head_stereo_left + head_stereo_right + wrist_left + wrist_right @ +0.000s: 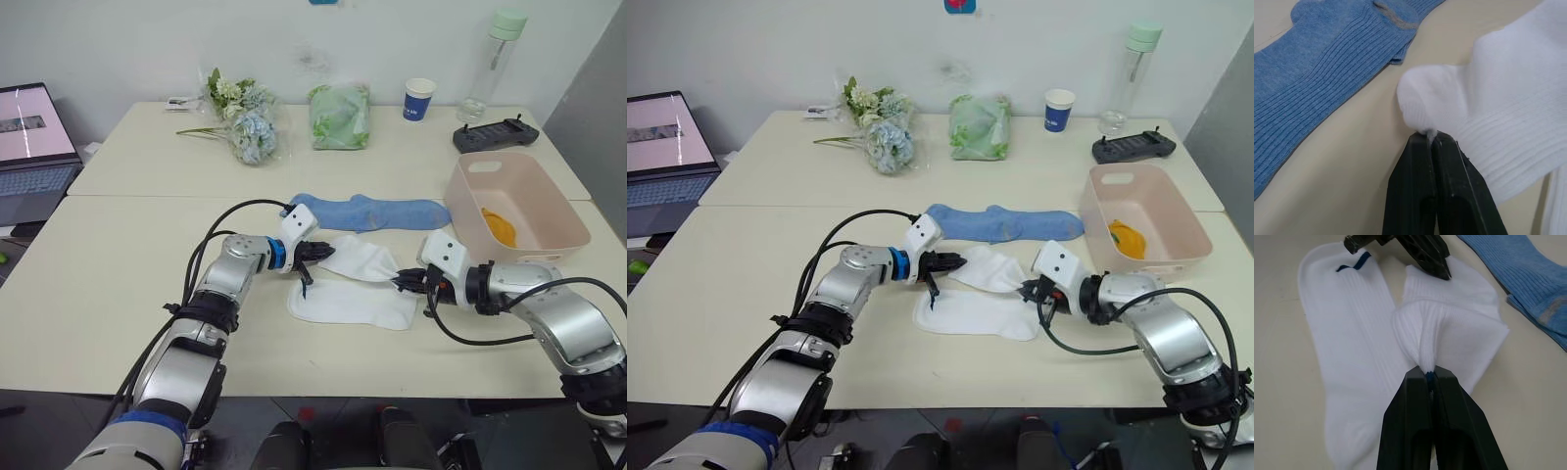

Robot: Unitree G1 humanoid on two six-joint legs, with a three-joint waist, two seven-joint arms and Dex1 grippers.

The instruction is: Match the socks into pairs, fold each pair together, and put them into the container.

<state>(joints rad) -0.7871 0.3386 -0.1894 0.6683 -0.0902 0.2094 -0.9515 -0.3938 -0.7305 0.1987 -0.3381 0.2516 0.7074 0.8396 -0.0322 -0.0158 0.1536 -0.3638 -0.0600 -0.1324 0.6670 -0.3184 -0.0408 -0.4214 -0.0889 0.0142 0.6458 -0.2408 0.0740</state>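
Along the worktop's (127,294) far edge: a flower bunch (240,117), a green cloth bundle (340,116), a blue-and-white paper cup (418,99), a clear bottle (493,64), a black controller (495,134). Laptop (34,147) off the left edge.

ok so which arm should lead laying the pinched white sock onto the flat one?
Probably the right. The right gripper and left gripper each pinch an end of the upper white sock. The right one already sits over the flat white sock; the left sits beyond its edge, nearer the blue socks.
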